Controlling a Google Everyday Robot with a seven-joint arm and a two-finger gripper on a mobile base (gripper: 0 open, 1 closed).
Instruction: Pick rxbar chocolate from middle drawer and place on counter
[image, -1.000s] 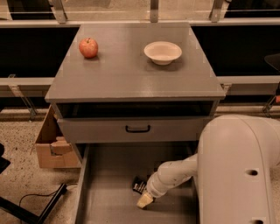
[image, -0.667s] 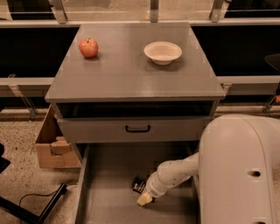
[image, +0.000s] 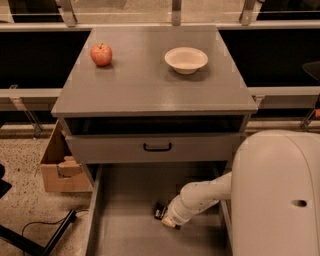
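Observation:
The middle drawer (image: 125, 200) is pulled out wide at the bottom of the grey cabinet, its flat grey floor showing. My white arm reaches down into it from the right. My gripper (image: 167, 221) is low over the drawer floor near its middle. A small black thing with pale marks (image: 159, 211) shows just left of the gripper's tip; it looks like the rxbar chocolate, mostly hidden by the gripper. The counter (image: 145, 87) is the grey top of the cabinet above.
A red apple (image: 101, 54) sits at the counter's back left and a white bowl (image: 186, 59) at the back right. The upper drawer front with a black handle (image: 157, 147) is shut above the middle drawer. A cardboard box (image: 57, 167) stands on the floor to the left. My white body (image: 280, 195) fills the lower right.

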